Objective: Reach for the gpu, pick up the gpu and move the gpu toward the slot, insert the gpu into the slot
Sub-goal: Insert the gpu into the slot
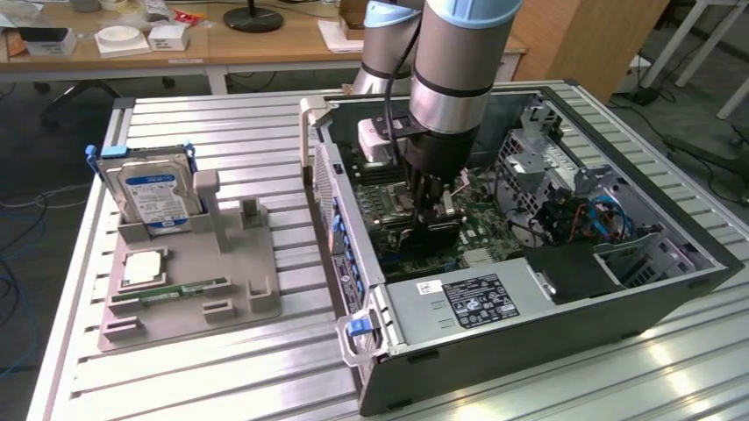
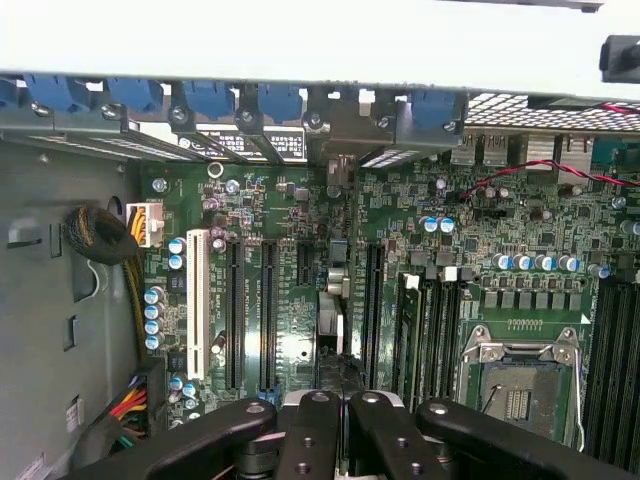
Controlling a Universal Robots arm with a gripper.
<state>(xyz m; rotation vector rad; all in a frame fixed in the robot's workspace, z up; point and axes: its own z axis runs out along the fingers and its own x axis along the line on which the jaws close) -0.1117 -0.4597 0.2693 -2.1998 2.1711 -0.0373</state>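
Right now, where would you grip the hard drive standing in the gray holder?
Take the hard drive by its free upper edge, coming straight down from above and pinching its front and back faces. It stands upright, and the holder walls cover its lower part.

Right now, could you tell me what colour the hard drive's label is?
Blue and white, on the upright silver hard drive, clearest in the exterior view.

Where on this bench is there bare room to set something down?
Free: the ribbed table behind the grey holder tray, and the strip in front of it. Crowded: the tray, carrying the hard drive, and the open computer case, where the gripper works.
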